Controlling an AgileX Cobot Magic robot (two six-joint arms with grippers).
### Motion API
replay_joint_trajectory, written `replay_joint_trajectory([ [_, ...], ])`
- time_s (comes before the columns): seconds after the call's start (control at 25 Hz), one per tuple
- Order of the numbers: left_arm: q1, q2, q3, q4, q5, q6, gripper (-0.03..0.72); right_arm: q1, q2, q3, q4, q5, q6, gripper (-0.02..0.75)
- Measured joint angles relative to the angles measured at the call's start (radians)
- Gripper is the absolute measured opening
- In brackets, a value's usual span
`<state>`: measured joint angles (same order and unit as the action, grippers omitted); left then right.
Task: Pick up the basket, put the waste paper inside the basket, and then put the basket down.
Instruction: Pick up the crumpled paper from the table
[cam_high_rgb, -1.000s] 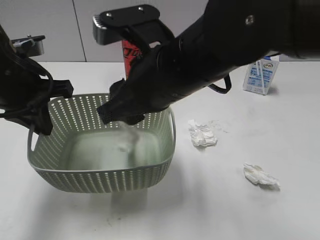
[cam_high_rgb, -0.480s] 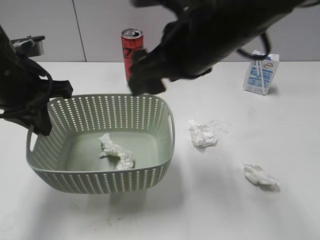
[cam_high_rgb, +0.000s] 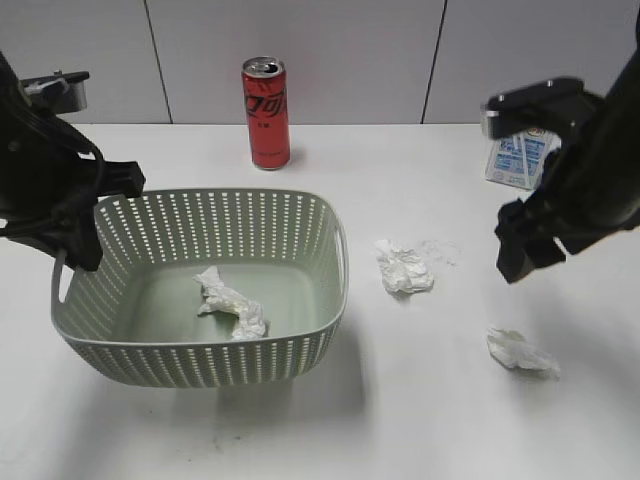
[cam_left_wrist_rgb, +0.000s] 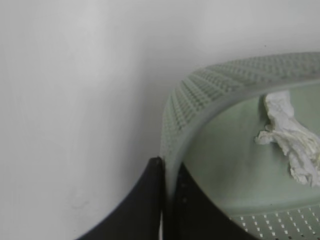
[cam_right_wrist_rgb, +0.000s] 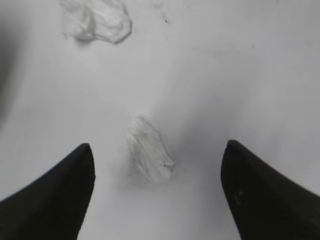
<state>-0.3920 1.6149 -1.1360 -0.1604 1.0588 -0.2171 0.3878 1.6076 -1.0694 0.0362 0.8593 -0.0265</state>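
Sage-green plastic, the basket (cam_high_rgb: 205, 290) hung tilted off the table (cam_high_rgb: 400, 400) in the exterior view, its left rim held by the left gripper (cam_high_rgb: 80, 235) so paper could be dropped in. One wad of waste paper (cam_high_rgb: 232, 303) lay on its floor. Two more wads (cam_high_rgb: 404, 267) (cam_high_rgb: 520, 351) waited on the table to its right, with a red can (cam_high_rgb: 266, 99) and a drink carton (cam_high_rgb: 520, 155) behind. The right gripper (cam_high_rgb: 525, 255), over the basket a second earlier as that wad dropped, now hung above the right-hand wads.

Left wrist view: the jaws were clamped on the basket's rim (cam_left_wrist_rgb: 172, 130), the wad (cam_left_wrist_rgb: 292, 145) inside.

Right wrist view: the right gripper (cam_right_wrist_rgb: 157, 192) stood wide apart and empty, one wad (cam_right_wrist_rgb: 149, 156) centred between the fingers, likely the next pick, the other (cam_right_wrist_rgb: 97, 20) farther off.
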Motion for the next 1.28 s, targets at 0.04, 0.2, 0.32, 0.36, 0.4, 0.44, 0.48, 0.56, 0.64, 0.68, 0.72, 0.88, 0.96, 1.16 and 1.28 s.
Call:
replay_joint_trajectory([
  [0.04,0.0,0.0,0.0,0.0,0.0,0.001,0.006,-0.006,0.009,0.046,-0.003,-0.033,-0.002,0.59],
  [0.2,0.0,0.0,0.0,0.001,0.0,-0.001,0.006,-0.009,0.054,0.175,-0.003,-0.182,-0.007,0.59],
  [0.32,0.0,0.0,0.0,0.002,0.0,0.0,0.006,-0.009,0.099,0.204,-0.003,-0.259,-0.009,0.59],
  [0.36,0.0,0.0,0.0,0.002,0.0,0.0,0.006,-0.009,0.114,0.205,-0.003,-0.275,-0.008,0.59],
  [0.4,0.0,0.0,0.0,0.002,0.0,0.001,0.006,-0.009,0.13,0.206,-0.003,-0.285,-0.006,0.59],
  [0.44,0.0,0.0,0.0,0.002,0.0,0.002,0.006,-0.009,0.146,0.206,-0.003,-0.289,-0.005,0.59],
  [0.48,0.0,0.0,0.0,0.002,0.0,0.002,0.006,-0.009,0.161,0.206,-0.003,-0.29,-0.004,0.59],
  [0.56,0.0,0.0,0.0,0.003,0.0,0.001,0.006,-0.009,0.187,0.206,-0.003,-0.291,-0.003,0.59],
  [0.64,0.0,0.0,0.0,0.003,0.0,0.002,0.006,-0.009,0.21,0.206,-0.002,-0.291,-0.003,0.59],
  [0.68,0.0,0.0,0.0,0.003,-0.001,0.0,0.006,-0.009,0.219,0.206,-0.001,-0.291,-0.003,0.59],
  [0.72,0.0,0.0,0.0,0.003,-0.001,0.0,0.006,-0.009,0.227,0.206,0.0,-0.291,0.0,0.589],
  [0.88,0.0,0.0,0.0,0.003,-0.001,0.002,0.006,-0.009,0.252,0.206,0.006,-0.292,0.0,0.569],
  [0.96,0.0,0.0,0.0,0.003,-0.001,-0.001,0.006,-0.009,0.256,0.204,0.008,-0.292,0.001,0.532],
  [1.16,0.0,0.0,0.0,0.003,-0.001,0.0,0.006,-0.009,0.259,0.203,0.016,-0.294,0.001,0.362],
  [1.28,0.0,0.0,0.0,0.003,-0.001,0.002,0.006,-0.009,0.26,0.203,0.024,-0.296,0.001,0.172],
])
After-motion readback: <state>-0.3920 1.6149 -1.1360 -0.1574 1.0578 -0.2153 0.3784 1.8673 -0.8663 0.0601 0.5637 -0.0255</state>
